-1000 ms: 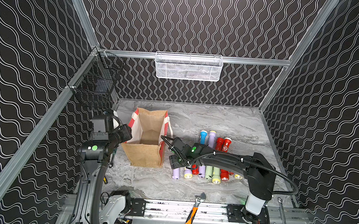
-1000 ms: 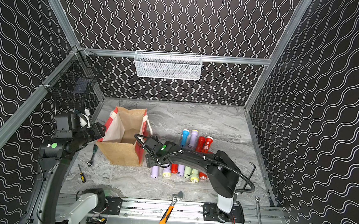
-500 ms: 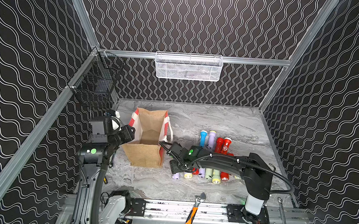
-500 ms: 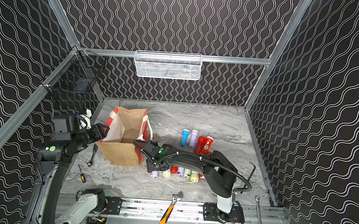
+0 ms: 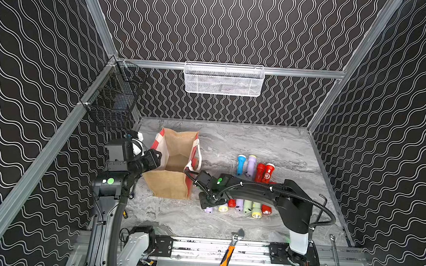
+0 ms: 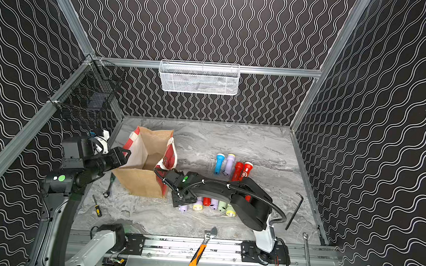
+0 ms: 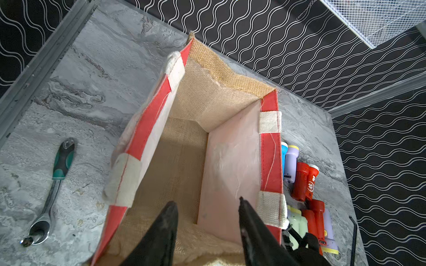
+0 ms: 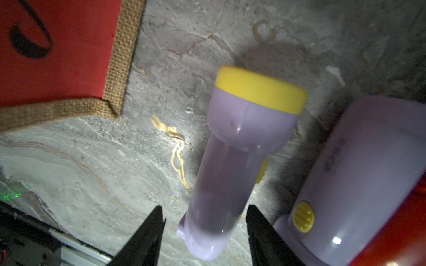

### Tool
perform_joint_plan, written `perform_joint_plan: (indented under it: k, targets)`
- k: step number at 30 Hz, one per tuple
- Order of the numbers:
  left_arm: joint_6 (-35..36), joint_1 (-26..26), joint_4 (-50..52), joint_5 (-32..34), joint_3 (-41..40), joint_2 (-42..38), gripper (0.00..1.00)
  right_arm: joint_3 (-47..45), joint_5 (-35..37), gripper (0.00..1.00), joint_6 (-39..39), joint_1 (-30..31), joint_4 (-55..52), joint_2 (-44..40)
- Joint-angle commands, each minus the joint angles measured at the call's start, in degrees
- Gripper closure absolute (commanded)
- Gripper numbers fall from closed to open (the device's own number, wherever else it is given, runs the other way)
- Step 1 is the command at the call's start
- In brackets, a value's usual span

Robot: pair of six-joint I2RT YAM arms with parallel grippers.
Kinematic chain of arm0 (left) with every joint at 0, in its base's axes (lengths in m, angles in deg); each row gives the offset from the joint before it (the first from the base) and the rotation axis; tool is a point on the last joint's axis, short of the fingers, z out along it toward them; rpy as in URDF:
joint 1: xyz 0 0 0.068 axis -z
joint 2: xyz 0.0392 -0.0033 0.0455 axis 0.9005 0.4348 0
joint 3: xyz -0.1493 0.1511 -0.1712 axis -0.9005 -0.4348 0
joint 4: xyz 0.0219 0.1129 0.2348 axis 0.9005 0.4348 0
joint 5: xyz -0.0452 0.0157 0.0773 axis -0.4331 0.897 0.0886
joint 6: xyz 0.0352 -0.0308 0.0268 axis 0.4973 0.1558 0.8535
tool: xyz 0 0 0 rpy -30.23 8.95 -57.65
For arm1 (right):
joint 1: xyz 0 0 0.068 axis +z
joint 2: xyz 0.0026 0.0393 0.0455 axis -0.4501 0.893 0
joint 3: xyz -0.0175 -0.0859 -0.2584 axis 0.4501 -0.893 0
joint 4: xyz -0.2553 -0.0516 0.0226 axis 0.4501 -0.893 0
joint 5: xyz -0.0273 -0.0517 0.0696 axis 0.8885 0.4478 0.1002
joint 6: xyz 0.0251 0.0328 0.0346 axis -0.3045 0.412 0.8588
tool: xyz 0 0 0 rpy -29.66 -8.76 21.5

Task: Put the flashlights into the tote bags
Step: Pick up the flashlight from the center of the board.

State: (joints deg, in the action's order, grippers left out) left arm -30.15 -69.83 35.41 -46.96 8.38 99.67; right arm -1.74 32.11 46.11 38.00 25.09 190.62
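Two roles split: seemingly propping the tote bag (image 7: 230, 149) mouth wide with the parted left hand (image 7: 206, 200); straddling a lilac flashlight (image 8: 232, 156), flat on the worktop (image 8: 92, 172) beside the bag, with the right hand (image 8: 204, 207) parted, unclamped.

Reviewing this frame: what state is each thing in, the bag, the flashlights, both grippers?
tote bag, upright, mouth open, no flashlight seen inside.
left gripper, open, at the bag's mouth.
right gripper, open, jaws either side of the lilac flashlight.
lilac flashlight, lying on the table, not yet gripped.
back-row flashlights, four lying side by side.
front-row flashlights, lying side by side, partly hidden.
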Motion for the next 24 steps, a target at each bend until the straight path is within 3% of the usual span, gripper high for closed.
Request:
perform_joint_plan:
  k: [1,16,24]
  targets:
    - [-0.4,0.1,-2.0,-0.8,-0.4,-0.1,0.52,0.6,-1.1,0.4,1.0,0.0,-1.6,1.1]
    - [0.1,0.1,-1.1,-0.8,0.7,-1.0,0.52,-0.6,-1.6,0.41,2.2,-1.1,-1.6,2.9]
    - [0.4,0.1,-0.6,-0.1,1.0,-1.1,0.52,-0.8,-0.9,0.48,1.5,-1.6,-1.4,3.6]
